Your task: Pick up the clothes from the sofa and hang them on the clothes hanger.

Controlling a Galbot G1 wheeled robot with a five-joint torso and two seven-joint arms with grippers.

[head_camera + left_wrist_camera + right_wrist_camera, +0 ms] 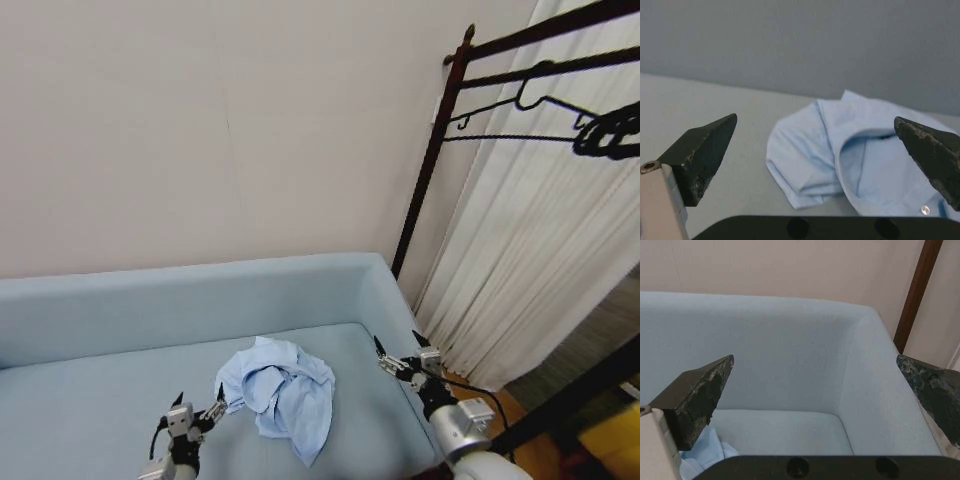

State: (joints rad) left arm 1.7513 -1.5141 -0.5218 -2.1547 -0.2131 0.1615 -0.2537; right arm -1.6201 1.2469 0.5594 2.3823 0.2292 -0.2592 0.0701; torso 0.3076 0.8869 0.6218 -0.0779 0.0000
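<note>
A crumpled light-blue shirt (280, 395) lies on the seat of a pale blue sofa (120, 300), between the robot's two grippers. The left gripper (200, 402), fingers spread wide, sits just beside the shirt's near-left edge; whether it touches the cloth is unclear. The right gripper (398, 346), also spread, hovers apart from the shirt by the sofa's right arm. The cloth is bunched in folds, with one small button visible. A dark hanger (610, 135) on the rack (430, 150) is cut off at the frame's edge.
</note>
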